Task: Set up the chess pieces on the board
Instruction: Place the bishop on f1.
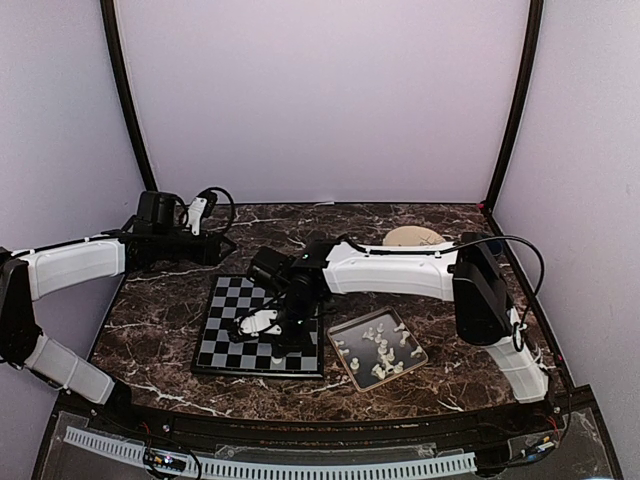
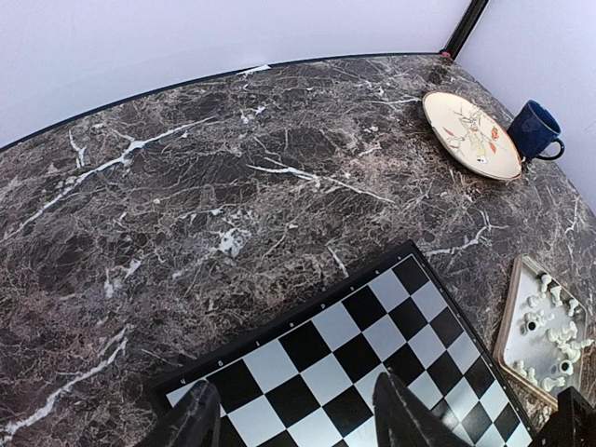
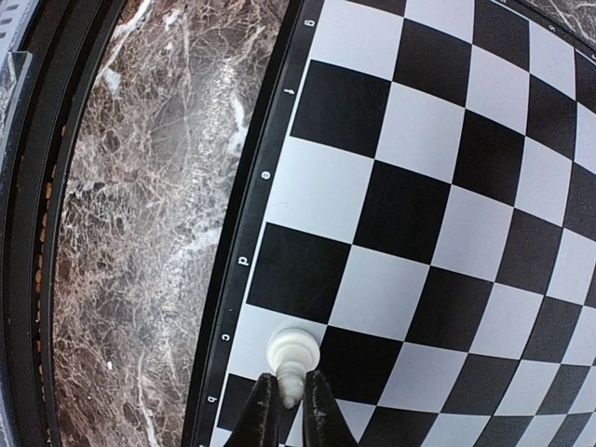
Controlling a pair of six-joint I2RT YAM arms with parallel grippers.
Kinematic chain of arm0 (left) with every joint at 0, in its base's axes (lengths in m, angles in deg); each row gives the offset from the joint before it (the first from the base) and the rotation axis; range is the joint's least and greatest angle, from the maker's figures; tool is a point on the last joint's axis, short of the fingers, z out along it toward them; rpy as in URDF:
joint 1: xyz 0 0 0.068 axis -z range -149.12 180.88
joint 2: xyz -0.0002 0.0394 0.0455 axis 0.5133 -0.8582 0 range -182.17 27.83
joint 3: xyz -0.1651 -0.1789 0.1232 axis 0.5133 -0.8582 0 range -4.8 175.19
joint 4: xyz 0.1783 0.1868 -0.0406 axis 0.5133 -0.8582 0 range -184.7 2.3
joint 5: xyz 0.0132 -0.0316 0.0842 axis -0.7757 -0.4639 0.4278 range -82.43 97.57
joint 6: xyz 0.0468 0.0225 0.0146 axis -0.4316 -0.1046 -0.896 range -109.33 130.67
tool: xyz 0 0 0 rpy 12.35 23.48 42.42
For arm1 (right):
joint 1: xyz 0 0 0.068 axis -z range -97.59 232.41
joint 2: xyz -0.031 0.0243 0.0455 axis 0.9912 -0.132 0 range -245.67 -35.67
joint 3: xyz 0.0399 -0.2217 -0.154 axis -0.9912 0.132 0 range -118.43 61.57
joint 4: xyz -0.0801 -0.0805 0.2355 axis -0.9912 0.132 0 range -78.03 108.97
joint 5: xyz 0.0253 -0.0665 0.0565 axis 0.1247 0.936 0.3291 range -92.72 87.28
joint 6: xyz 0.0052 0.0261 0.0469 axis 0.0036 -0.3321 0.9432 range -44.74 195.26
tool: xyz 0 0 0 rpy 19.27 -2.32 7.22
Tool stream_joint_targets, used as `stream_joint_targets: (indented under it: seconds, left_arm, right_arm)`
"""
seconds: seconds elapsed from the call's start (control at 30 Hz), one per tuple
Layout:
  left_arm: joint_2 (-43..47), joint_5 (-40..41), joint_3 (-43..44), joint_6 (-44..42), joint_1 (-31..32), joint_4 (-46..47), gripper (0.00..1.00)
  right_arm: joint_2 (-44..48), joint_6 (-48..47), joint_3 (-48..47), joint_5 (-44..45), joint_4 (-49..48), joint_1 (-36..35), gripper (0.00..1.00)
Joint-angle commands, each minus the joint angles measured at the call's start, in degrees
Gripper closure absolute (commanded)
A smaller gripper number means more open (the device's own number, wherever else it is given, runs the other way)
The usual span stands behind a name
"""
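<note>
The black and light-grey chessboard lies left of centre; it also shows in the left wrist view and the right wrist view. My right gripper is shut on one white chess piece, whose base is over a light square by the lettered edge, near "c". In the top view this gripper is over the board's near right part. Several more white chess pieces lie in the metal tray. My left gripper is open and empty above the board's far edge.
A round beige plate and a dark blue mug stand at the back right. The tray of pieces sits right of the board. The table is dark marble, walled by white panels.
</note>
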Motion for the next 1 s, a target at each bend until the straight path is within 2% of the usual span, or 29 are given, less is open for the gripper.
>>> stream_joint_targets:
  seconds: [0.0, 0.37, 0.77, 0.97]
  left_arm:
    - [1.75, 0.18, 1.68, -0.55, 0.24, -0.65, 0.41]
    - [1.88, 0.24, 1.58, -0.57, 0.21, -0.54, 0.41]
    - [1.67, 0.07, 1.53, -0.38, 0.22, -0.47, 0.41]
    - [1.29, -0.88, 1.56, -0.02, 0.19, -0.41, 0.41]
  right_arm:
    - [-1.55, 0.42, -1.59, -0.80, 0.41, -0.71, 0.90]
    - [-1.27, -1.58, -0.66, -1.22, 2.09, -1.76, 0.85]
    - [2.12, -2.00, 0.08, 3.06, 1.87, -1.71, 0.60]
    - [13.63, -1.51, 12.29, 3.37, -2.19, 1.80, 0.58]
